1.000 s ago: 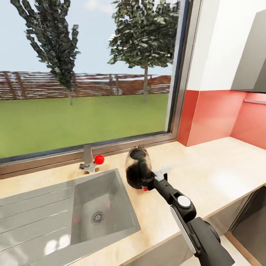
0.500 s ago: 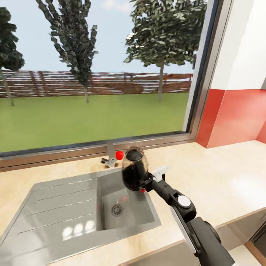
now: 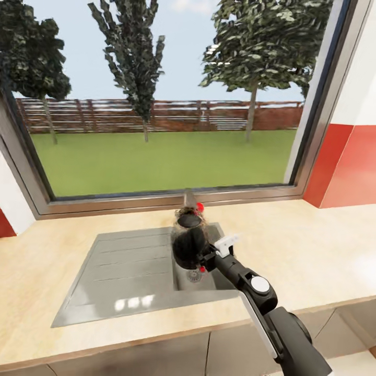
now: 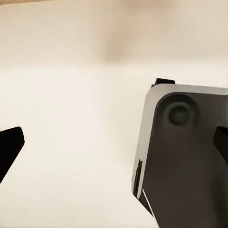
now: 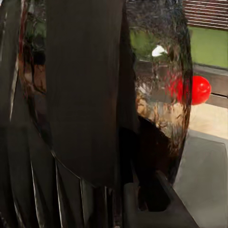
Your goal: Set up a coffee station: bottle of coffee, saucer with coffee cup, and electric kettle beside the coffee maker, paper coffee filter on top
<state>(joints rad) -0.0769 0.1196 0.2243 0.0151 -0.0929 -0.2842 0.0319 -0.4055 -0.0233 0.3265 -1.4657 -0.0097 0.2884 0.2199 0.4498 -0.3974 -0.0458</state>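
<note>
Sink (image 3: 130, 261) is sitting recessed in beige counter (image 3: 292, 250), drainboard on the side toward view left, basin w/ drain (image 3: 194, 275) to the right. Faucet (image 3: 188, 198) w/ red knob (image 3: 200, 207) is standing at sink's rear edge, just below window (image 3: 167, 104). Outside: lawn, trees, fence are showing. Red backsplash (image 3: 344, 167) is running along the wall right of window.

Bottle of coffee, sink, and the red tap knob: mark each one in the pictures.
bottle of coffee (image 3: 189, 249): head view, on its dark glass body above the right gripper.
sink (image 3: 130, 261): head view, on the ribbed draining board.
red tap knob (image 5: 200, 89): right wrist view, on the knob's round face beside the bottle.
</note>
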